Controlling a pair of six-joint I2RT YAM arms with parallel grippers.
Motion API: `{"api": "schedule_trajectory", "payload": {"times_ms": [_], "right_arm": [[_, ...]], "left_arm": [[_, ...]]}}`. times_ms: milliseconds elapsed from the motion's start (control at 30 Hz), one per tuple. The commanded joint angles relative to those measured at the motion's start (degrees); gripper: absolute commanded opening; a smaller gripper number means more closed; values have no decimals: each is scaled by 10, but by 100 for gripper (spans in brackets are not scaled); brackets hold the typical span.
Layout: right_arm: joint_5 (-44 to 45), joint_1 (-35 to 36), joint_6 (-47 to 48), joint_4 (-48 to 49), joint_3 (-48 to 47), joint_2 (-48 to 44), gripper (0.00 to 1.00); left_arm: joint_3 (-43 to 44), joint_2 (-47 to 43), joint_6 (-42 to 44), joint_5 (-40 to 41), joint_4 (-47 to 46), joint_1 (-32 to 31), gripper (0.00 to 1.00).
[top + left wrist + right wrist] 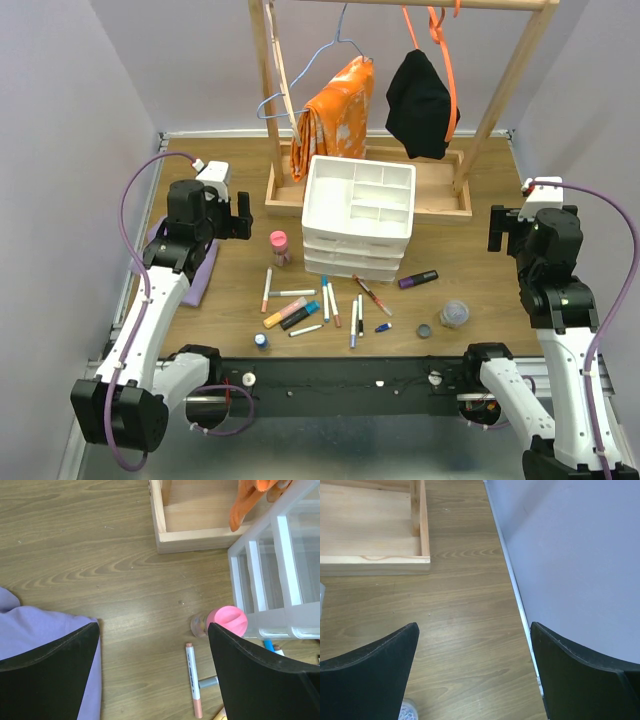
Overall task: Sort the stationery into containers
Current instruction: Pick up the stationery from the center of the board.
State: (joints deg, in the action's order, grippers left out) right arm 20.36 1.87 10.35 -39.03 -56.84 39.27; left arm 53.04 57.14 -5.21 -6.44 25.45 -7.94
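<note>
Both grippers stand wide apart with nothing between their fingers. The left gripper (243, 214) hovers to the left of the white drawer unit (355, 258), and the right gripper (497, 228) is well off to its right. The divided tray (311, 190) sits on top of the unit. The pens (284, 313) lie scattered on the table in front of the unit. A pink-capped bottle (280, 245) stands just beside its front left corner. A purple marker (418, 279) lies near its front right corner, with a clear bottle (455, 314) farther out. A blue-capped bottle (261, 341) stands well in front, to the left.

Pens (310, 310) scattered before white tray (358, 195)
</note>
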Motion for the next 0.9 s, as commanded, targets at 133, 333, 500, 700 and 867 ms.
{"api": "schedule_trajectory", "payload": {"times_ms": [133, 333, 500, 700, 867], "right_arm": [[-106, 2, 39, 30, -33, -31, 100], [-239, 1, -9, 2, -94, 15, 98], [-276, 2, -10, -39, -107, 47, 95], [-311, 1, -20, -26, -97, 50, 94], [-317, 2, -20, -11, -80, 49, 94]], "left_arm": [[28, 13, -3, -24, -25, 2, 99], [23, -8, -1, -17, -1, 2, 99], [34, -20, 66, 4, 64, 2, 99], [32, -26, 194, -98, 136, 7, 99], [-95, -123, 255, -247, 21, 6, 99]]}}
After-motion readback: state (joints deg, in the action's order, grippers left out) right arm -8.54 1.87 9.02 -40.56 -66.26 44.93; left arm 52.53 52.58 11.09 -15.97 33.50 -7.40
